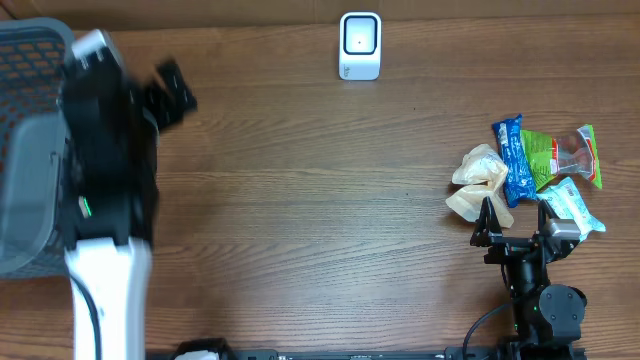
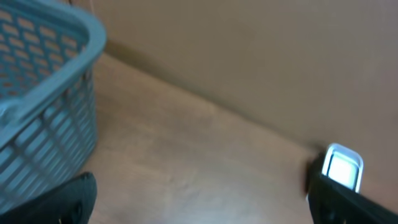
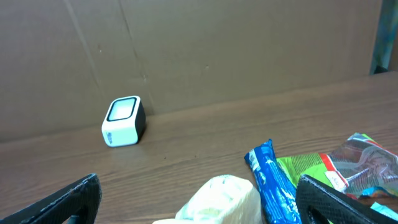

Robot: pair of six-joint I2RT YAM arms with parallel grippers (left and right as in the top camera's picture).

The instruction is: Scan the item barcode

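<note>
The white barcode scanner [image 1: 360, 45] stands at the back of the table, screen glowing; it also shows in the left wrist view [image 2: 343, 168] and the right wrist view [image 3: 123, 121]. A pile of snack items lies at the right: a cream packet [image 1: 480, 180] [image 3: 224, 199], a blue packet [image 1: 510, 158] [image 3: 272, 180], a green packet [image 1: 565, 155] [image 3: 311, 168] and a pale blue packet [image 1: 572, 208]. My right gripper [image 1: 516, 218] [image 3: 199, 202] is open just before the pile, holding nothing. My left gripper [image 1: 168, 92] [image 2: 202, 205], blurred, is open and empty beside the basket.
A grey-blue mesh basket [image 1: 30, 150] [image 2: 50, 93] fills the left edge of the table. A brown cardboard wall [image 3: 217, 50] runs along the back. Bare wood [image 1: 320, 200] lies between the two arms.
</note>
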